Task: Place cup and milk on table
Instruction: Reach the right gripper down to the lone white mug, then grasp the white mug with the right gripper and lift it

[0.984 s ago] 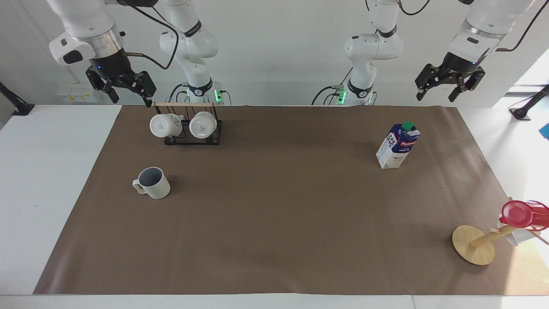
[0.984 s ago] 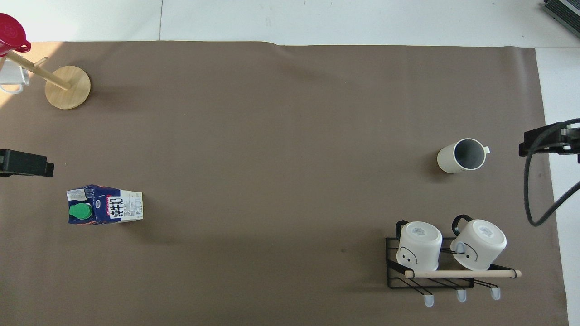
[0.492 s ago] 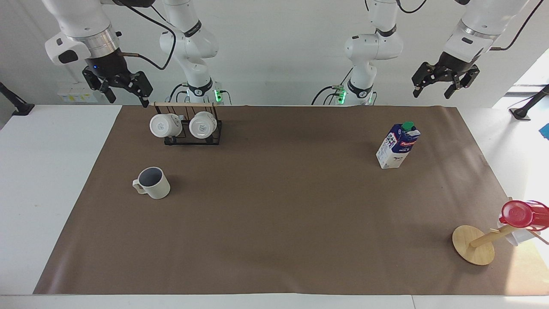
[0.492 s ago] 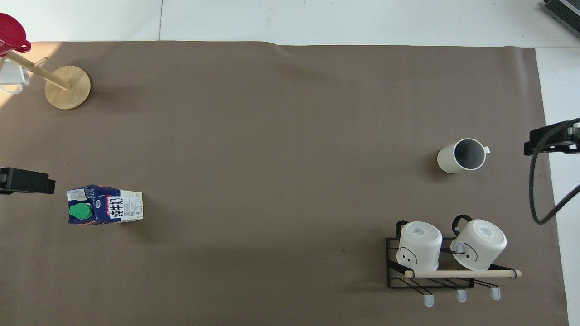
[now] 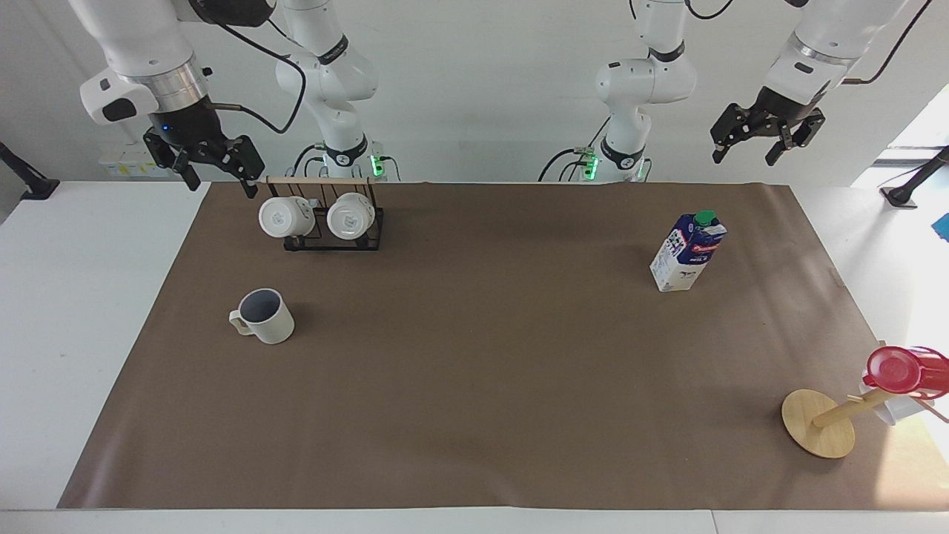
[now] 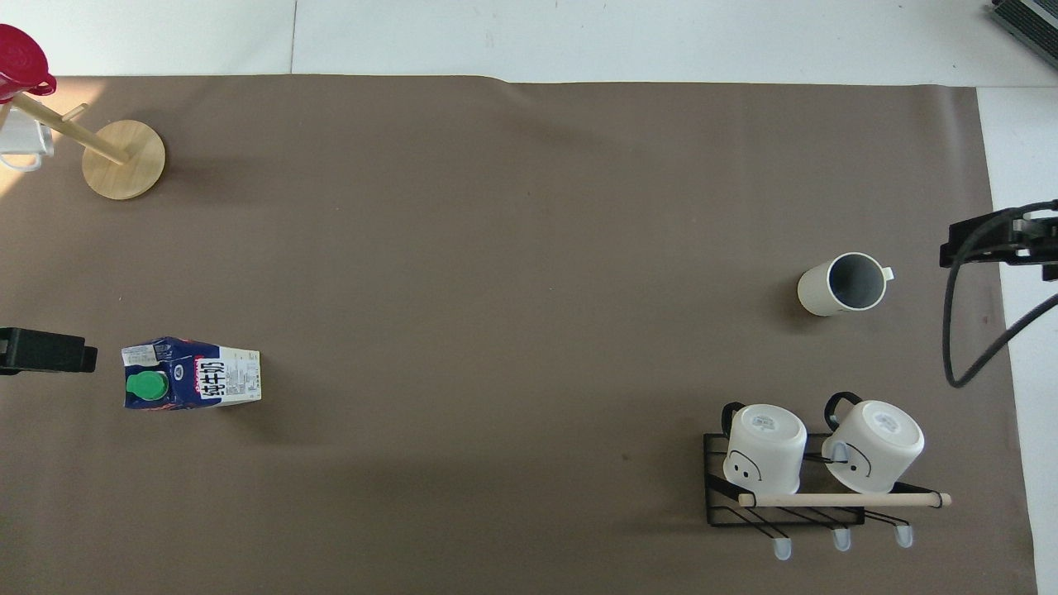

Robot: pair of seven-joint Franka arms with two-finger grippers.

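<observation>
The off-white cup (image 5: pixel 264 317) stands upright on the table's brown sheet (image 5: pixel 474 386) toward the right arm's end, with nothing touching it; it also shows in the overhead view (image 6: pixel 843 283). The blue-and-white milk (image 5: pixel 687 252) stands upright toward the left arm's end, also seen from above (image 6: pixel 192 373). My right gripper (image 5: pixel 219 178) is open and empty, raised beside the mug rack. My left gripper (image 5: pixel 746 154) is open and empty, raised above the sheet's edge nearest the robots, well clear of the milk.
A black wire rack (image 5: pixel 331 241) with a wooden bar holds two glossy white mugs (image 6: pixel 764 450), nearer to the robots than the cup. A wooden mug tree (image 5: pixel 818 423) with a red cup (image 5: pixel 895 369) leans at the left arm's end.
The left gripper has drawn back toward the robots. The cup and the milk have not moved.
</observation>
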